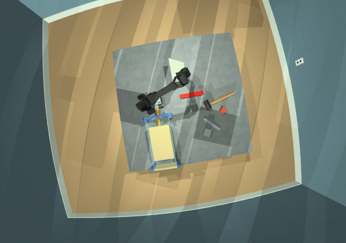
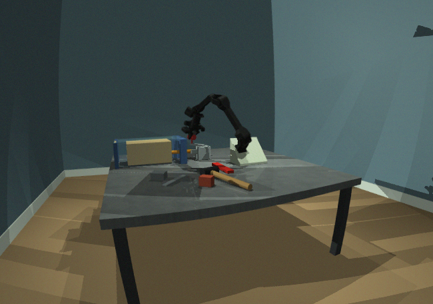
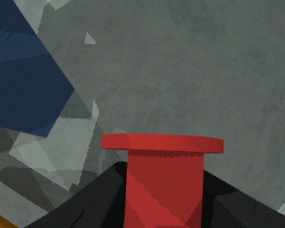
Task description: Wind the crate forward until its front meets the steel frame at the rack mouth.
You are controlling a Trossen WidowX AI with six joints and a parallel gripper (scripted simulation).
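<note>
The claw (image 1: 145, 108) (image 2: 191, 135) (image 3: 156, 173) grips a red handle (image 2: 191, 138) (image 3: 164, 175), likely to turn the winch (image 1: 157, 101) (image 2: 202, 151). The crate (image 1: 161, 142) (image 2: 148, 152) sits flat in its cubby by the counter's (image 1: 222, 57) (image 2: 224, 207) edge, strapped so winding can pull it.

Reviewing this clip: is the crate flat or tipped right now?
Flat. In the exterior view the crate sits level, its bottom edge running along the bench, neither end visibly raised.
</note>
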